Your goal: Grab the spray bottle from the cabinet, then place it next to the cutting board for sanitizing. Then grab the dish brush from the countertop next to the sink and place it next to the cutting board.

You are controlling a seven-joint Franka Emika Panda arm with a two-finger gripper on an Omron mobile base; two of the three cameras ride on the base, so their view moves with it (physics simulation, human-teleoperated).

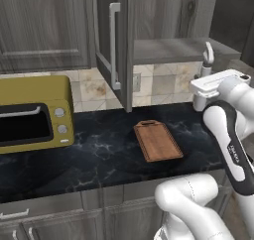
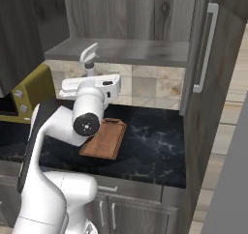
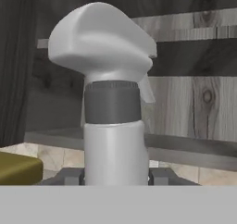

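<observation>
Held the spray bottle [image 3: 113, 126] upright at mid-frame, gripper [image 3: 115, 176] apparently clamped on its body, fingertips barely visible. Hung at right of frame, below the cabinet [image 1: 178, 48] shelf. Best lowered steadily, kept vertical, onto bare countertop [image 1: 99, 150] beside the cutting board [image 1: 157, 140].

Countertop [image 1: 99, 154] bearing cutting board [image 1: 158, 141], oven [image 1: 34, 112]
</observation>
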